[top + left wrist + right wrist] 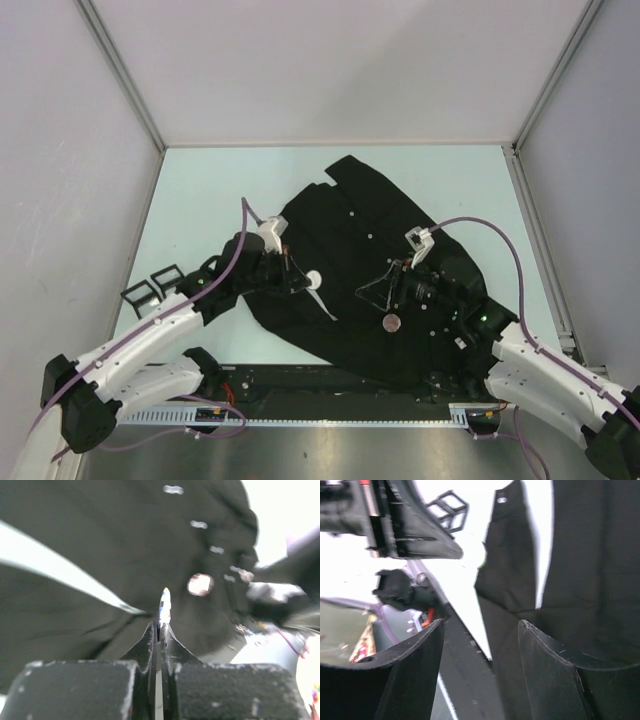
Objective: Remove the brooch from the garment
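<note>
The black garment [350,250] lies spread across the middle of the table. My left gripper [303,277] is over its left part, shut on a small white round brooch [314,281]. In the left wrist view the brooch [164,605] shows edge-on, white with blue marks, pinched between the closed fingertips [159,628] above the cloth [100,540]. A second round grey disc [392,322] lies on the shirt, also in the left wrist view [200,584]. My right gripper [380,288] is open and empty above the shirt's middle; its view shows [480,625] black cloth [585,570] between its fingers.
Two small black square frames [150,285] stand on the table left of the shirt, also in the right wrist view [447,502]. A metal rail [330,415] runs along the near edge. Grey walls enclose the table on three sides.
</note>
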You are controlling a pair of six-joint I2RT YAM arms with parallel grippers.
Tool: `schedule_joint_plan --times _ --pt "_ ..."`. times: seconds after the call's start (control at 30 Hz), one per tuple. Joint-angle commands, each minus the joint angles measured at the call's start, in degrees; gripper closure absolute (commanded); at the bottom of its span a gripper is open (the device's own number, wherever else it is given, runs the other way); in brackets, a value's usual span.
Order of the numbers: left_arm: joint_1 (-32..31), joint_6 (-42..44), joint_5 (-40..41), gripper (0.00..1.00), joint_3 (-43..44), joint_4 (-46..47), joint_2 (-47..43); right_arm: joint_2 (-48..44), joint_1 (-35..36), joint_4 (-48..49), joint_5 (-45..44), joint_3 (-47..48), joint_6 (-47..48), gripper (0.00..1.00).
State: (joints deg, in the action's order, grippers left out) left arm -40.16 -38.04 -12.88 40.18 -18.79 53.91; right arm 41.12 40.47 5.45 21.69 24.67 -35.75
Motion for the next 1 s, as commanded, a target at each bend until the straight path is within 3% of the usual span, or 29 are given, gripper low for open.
schedule_joint_plan --times 0.0,0.17,0.3,0.4,0.67,0.83,0.97 --pt "3.4 1.3 16.8 1.00 6.2 -19.8 -1.0 4.0 -1.4 -4.5 -3.3 5.2 6.3 0.35" --pt "12.2 -1.8 26.0 1.00 10.1 -32.4 4.1 9.3 -1.5 -5.2 -2.9 8.9 8.9 0.36" --pt "14.1 -14.6 38.6 1.00 15.8 -46.0 10.0 11.3 -1.9 -7.3 -1.4 10.1 9.6 0.36" --pt "15.5 -17.8 43.2 1.00 18.3 -49.1 11.9 12.5 -2.2 -8.9 -0.9 11.5 10.1 0.36" --pt "27.5 -22.6 50.6 1.00 19.6 -54.2 23.2 17.0 -2.6 -11.1 0.2 15.4 9.2 0.37" --pt "28.6 -28.8 57.9 1.00 19.9 -54.1 30.0 23.7 -2.9 -10.9 2.2 17.7 8.6 0.37" --pt "28.8 -40.5 66.1 1.00 24.4 -65.3 37.1 27.6 -3.0 -7.9 3.2 18.4 6.7 0.38"
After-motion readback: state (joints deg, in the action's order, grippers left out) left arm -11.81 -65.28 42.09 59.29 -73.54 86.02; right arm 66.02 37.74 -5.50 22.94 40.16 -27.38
